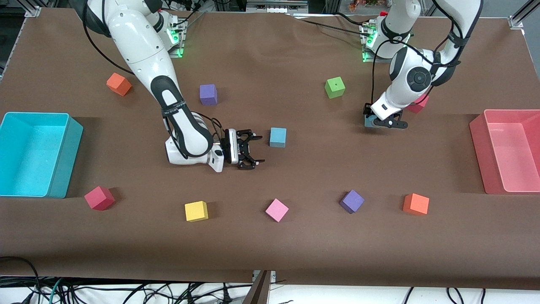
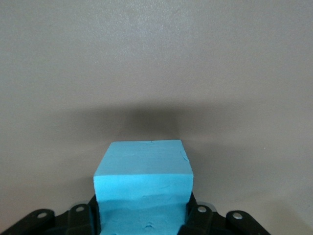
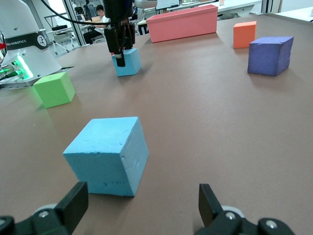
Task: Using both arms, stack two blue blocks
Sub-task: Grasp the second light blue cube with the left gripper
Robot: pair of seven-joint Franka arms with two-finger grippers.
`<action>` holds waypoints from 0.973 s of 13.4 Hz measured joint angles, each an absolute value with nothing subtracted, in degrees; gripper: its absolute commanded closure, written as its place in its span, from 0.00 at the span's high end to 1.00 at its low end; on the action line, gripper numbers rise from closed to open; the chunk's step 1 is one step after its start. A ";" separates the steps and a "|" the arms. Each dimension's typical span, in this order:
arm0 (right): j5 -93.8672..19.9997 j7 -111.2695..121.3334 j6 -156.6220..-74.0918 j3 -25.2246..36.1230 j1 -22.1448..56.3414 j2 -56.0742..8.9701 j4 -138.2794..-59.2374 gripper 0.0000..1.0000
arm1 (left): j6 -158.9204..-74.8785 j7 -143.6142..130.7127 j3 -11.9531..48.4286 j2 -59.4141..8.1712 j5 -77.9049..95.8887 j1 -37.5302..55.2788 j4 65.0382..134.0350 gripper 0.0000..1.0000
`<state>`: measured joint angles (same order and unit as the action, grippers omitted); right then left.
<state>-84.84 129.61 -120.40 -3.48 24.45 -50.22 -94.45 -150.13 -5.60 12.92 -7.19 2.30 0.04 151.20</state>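
Brown matte cloth covers the table [image 1: 295,253], faintly creased, with metal framing at the corners and loose black cables along the edge nearest the front camera. In the right wrist view, people and desks show in the room past the table's end. The left arm's base carries the words "FRANKA ROBOTICS", partly readable there.

The cubes are soft matte foam with square edges and a lightly pitted skin. The left gripper [image 1: 376,121] is down at the table toward the left arm's end, its black fingers clamped on one blue block [image 2: 143,188], which sits on the cloth just nearer the front camera than a red cube [image 1: 419,104]. The second blue block [image 1: 278,137] rests near the table's middle. The right gripper [image 1: 250,149] lies low just beside it, toward the right arm's end, jaws spread wide and holding nothing.

A smooth turquoise bin [image 1: 67,160] stands at the right arm's end, a pink bin [image 1: 479,147] at the left arm's end.
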 measured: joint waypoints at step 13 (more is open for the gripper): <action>-86.45 129.89 -120.41 -3.63 26.22 -50.56 -94.51 1.00 | -134.62 -23.49 24.31 -6.73 8.54 0.78 134.22 0.30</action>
<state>-86.45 129.89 -120.41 -3.63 26.22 -50.56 -94.51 -134.62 -23.49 24.31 -6.73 8.54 0.78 134.22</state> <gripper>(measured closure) 0.000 0.401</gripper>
